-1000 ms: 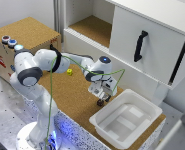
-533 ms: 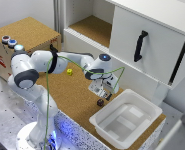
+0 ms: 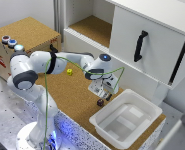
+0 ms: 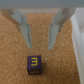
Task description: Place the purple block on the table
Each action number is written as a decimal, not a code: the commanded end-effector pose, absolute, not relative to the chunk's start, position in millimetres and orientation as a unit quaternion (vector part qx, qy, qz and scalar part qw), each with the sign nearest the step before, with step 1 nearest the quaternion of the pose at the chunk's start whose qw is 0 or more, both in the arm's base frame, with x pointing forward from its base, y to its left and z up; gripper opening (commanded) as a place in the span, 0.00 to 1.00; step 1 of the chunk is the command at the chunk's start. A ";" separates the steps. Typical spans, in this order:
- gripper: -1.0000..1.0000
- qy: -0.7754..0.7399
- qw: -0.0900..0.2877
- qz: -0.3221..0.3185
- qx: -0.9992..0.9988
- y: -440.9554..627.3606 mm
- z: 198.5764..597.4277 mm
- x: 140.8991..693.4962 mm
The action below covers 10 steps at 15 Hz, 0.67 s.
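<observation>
The purple block (image 3: 100,102) lies on the cork-topped table (image 3: 67,95), close to the white tub. In the wrist view the purple block (image 4: 34,63) shows a yellow numeral on its top face and rests on the cork, clear of both fingers. My gripper (image 3: 105,94) hangs just above and slightly beyond the block, and my gripper (image 4: 41,37) stands open in the wrist view with only cork between its fingers (image 4: 24,30).
A white plastic tub (image 3: 126,119) sits right beside the block on the exterior view's right. A small yellow block (image 3: 69,72) lies further back on the table. A white cabinet (image 3: 142,40) with a cork shelf stands behind. A cork-topped box with coloured buttons (image 3: 14,42) is on the exterior view's left.
The gripper has risen and opened away from the block, which now lies free on the cork below it.
</observation>
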<state>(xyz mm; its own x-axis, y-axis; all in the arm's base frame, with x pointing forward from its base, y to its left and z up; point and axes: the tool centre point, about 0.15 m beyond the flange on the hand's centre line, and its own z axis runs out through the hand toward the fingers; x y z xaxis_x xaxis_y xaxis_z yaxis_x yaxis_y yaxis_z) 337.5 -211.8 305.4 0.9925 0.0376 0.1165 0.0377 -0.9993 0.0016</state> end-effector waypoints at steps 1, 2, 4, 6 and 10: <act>0.00 -0.040 -0.009 -0.003 -0.999 -220.7 259.0 349.8; 0.00 -0.039 -0.011 0.005 -0.999 -222.4 246.9 351.6; 0.00 -0.035 -0.012 -0.002 -0.999 -225.9 237.9 354.0; 0.00 -0.035 -0.012 -0.013 -0.999 -228.4 235.2 355.6; 0.00 -0.047 -0.010 -0.012 -0.999 -235.8 218.9 355.2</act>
